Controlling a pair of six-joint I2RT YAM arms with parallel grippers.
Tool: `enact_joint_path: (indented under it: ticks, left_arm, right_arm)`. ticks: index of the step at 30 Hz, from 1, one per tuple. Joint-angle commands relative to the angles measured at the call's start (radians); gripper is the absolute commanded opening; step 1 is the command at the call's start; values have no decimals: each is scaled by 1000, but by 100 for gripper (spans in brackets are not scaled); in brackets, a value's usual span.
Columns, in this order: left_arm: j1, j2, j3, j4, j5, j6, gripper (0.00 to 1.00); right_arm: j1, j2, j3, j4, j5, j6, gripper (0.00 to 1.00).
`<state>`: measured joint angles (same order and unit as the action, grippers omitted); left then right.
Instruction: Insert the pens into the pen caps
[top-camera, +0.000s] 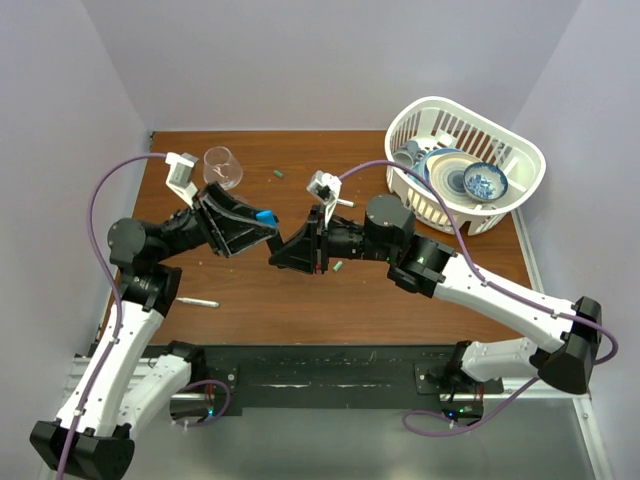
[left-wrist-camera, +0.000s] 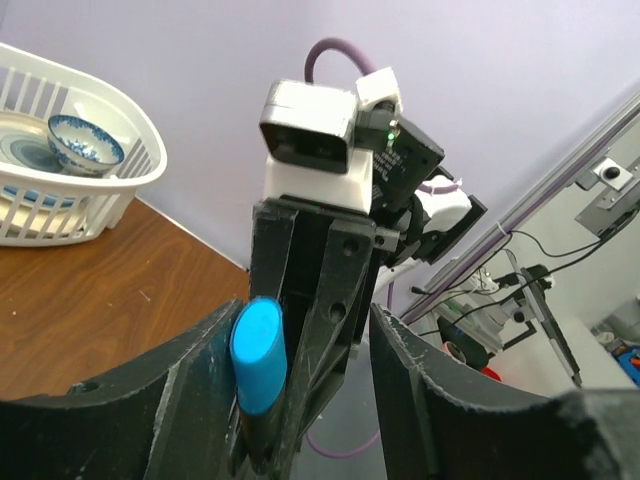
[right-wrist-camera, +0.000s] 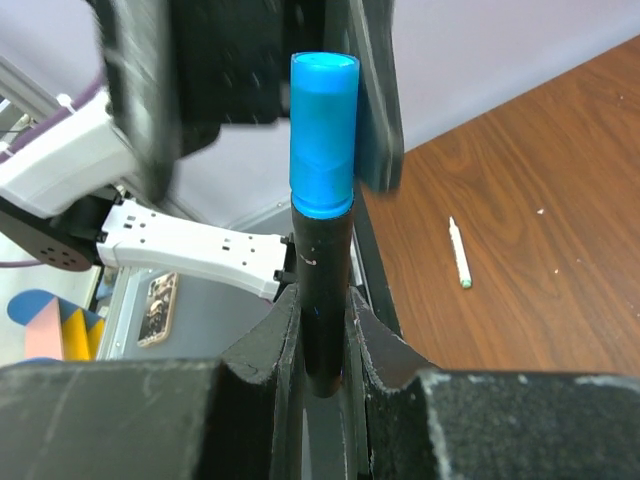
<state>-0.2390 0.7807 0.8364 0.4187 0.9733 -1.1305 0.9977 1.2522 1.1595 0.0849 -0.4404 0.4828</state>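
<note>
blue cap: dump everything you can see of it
The bright blue plastic cap is a short, smooth cylinder with a closed, rimmed flat end. It sits on the tip of the thick black marker, whose barrel the right gripper clamps; the cap itself stands clear above those fingers. It is held off the brown wooden table, around mid-table, inside the left gripper's spread fingers, close beside one of them; whether they touch cannot be told.

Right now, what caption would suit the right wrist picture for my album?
Right pincer grips a black marker wearing its blue cap, white pen lying on the table beyond.
</note>
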Motion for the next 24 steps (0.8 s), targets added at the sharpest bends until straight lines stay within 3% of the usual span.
enact_joint_path:
  ticks: [1,8,16,19,22,24]
  left_arm:
    - [-5,20,90,-24,18,61,59]
    - [-5,32,99,-72,-5,101,57]
    - [-5,37,83,-67,-1,98,42]
    - [-5,32,69,-60,5,94,35]
    - [-5,31,59,-49,15,81,22]
    - [-5,26,46,-40,27,71,8]
  right_arm:
    - [-2,-33,-29,59,-6,22,0]
    - [-1,-46,-57,84,-6,40,0]
    - [-2,-45,-50,88,-4,50,0]
    - [-2,-46,-49,93,-4,54,0]
    - [-2,-48,-49,99,-4,59,0]
    - [-2,-45,-44,107,-3,62,0]
